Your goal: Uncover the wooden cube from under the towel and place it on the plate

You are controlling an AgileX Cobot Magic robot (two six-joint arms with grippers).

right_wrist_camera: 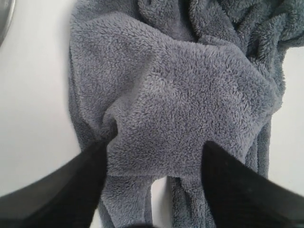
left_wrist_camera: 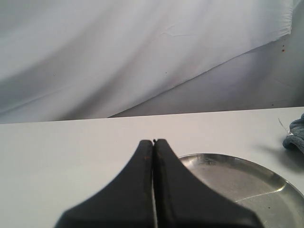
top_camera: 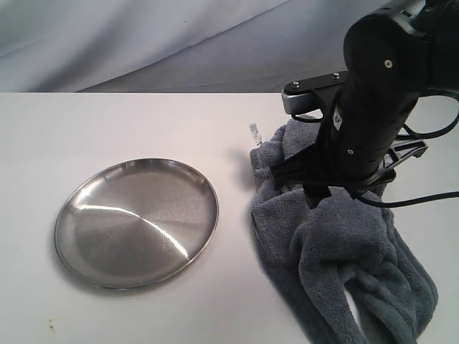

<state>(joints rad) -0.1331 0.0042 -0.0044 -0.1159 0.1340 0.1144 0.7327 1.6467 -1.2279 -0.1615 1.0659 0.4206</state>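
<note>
**Wooden cube out of sight, likely beneath the towel [top_camera: 337, 244]**

Furthest left, outside the exterior view: left gripper [left_wrist_camera: 154, 142], pressed shut on nothing, hovering well above the white table [top_camera: 143, 122], tips just short of the plate [top_camera: 136, 222]. Idle, by the look of it.

Next along: plate bare and shiny, lying flat, apart from the cloth. Nothing on it yet.

Right of that: towel bunched into thick folds, small white tag [top_camera: 254, 133] poking out at its far left edge. No wood showing in any view. Possibly a block under the broad, flat-topped hump seen from the right wrist; impossible to confirm.

Furthest right: right gripper [right_wrist_camera: 154, 145] spread wide, pointing down, one finger on each side of that raised fold. Not closed on anything.

Step in hand, as judged: the uncovering, at the point of taking hold of cloth.

Needed next: a pinch on fabric only, high on the fold. Then a lift and a draw aside, away from the plate, without dragging the cube along. After that, a fresh grasp on the bared block and a carry leftward to the dish.
</note>
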